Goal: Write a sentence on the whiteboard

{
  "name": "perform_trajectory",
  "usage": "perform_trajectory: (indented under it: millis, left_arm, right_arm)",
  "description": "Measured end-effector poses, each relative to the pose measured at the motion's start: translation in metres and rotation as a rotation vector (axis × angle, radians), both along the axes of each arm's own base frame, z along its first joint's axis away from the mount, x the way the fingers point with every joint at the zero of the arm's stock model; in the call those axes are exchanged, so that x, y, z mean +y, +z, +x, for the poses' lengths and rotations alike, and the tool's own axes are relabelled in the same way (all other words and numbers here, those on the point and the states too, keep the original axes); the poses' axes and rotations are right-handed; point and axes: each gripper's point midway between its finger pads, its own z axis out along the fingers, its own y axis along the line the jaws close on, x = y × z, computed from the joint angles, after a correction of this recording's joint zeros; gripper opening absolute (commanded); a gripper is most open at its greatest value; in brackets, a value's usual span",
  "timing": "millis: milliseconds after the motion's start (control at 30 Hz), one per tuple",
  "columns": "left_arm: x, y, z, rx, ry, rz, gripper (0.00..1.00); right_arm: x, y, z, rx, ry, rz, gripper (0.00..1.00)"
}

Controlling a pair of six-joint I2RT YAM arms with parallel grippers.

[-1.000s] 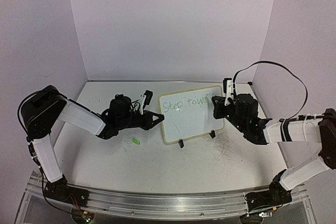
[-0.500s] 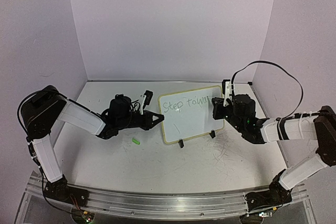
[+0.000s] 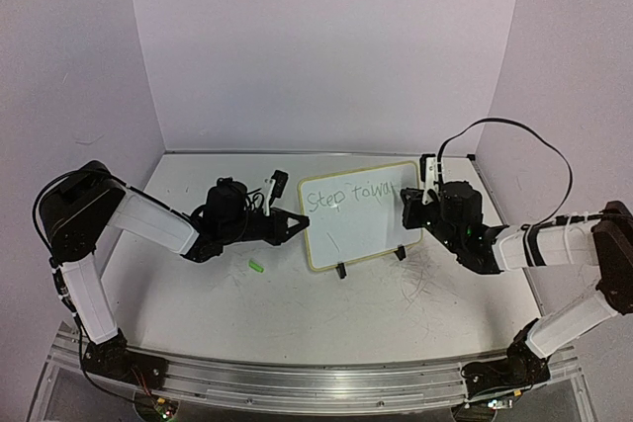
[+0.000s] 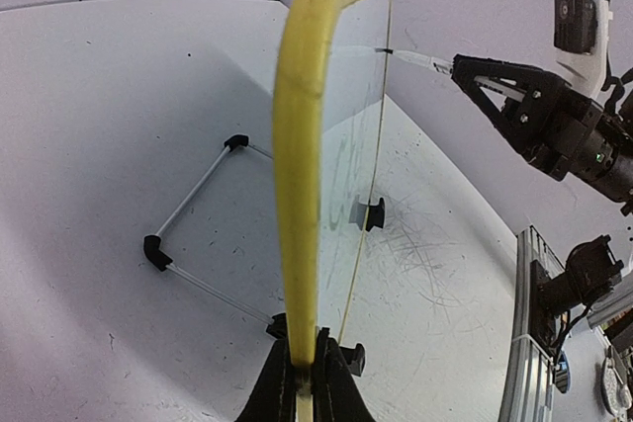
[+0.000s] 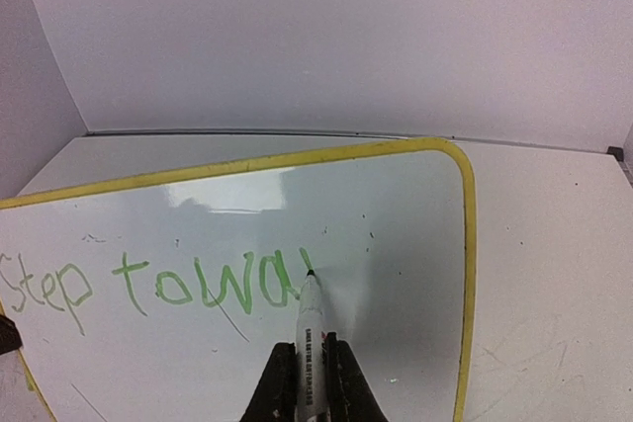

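Room: plain pale lilac walls (image 3: 326, 46) close three sides; even light, no clutter.

Desk (image 3: 297, 323): white and matte. Grey scribbled scuff marks (image 3: 427, 282) sit right of centre in the top view, below the board's right corner.

Whiteboard (image 3: 366, 236): centre of the top view, leaning back on a thin pale wire stand (image 4: 198, 214) with black corners, with a yellow-green rim all round.

Left tool (image 3: 295, 223): closed on the whiteboard's left edge. In the left wrist view its fingers (image 4: 279, 400) pinch the rim at bottom centre. Judged purpose: bracing, since a light board on a wire stand would slide or tip under pen pressure.

Right tool (image 5: 309, 361): narrow, clamped round a white marker (image 5: 310, 328) at bottom centre of its wrist view. The marker points up the frame and its tip touches the board surface. It is held close to square to the board, probably so the tip bears evenly.

Sentence (image 5: 148, 284): green in the right wrist view, reading "Step towa" plus a fresh stroke at the tip. It runs from the left edge to mid-frame. Judged mid-word, under half written; the board's right side and lower area are bare.

Small green piece (image 3: 257, 266): lies on the desk left of the board, below the left tool. Possibly the marker's cap; too small to tell.
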Motion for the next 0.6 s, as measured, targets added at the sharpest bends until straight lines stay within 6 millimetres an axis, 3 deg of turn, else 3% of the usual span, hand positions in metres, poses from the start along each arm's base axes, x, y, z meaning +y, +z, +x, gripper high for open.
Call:
perform_trajectory:
  millis: [133, 600]
  left_arm:
    - [0.0, 0.0001, 0.0, 0.0, 0.0, 0.0, 0.0]
    - [0.0, 0.0001, 0.0, 0.001, 0.0, -0.001, 0.0]
  right_arm:
    - [-0.0028, -0.0091, -0.0039, 0.024, -0.002, -0.005, 0.0]
    - [-0.0023, -0.0085, -0.0022, 0.021, -0.007, 0.002, 0.0]
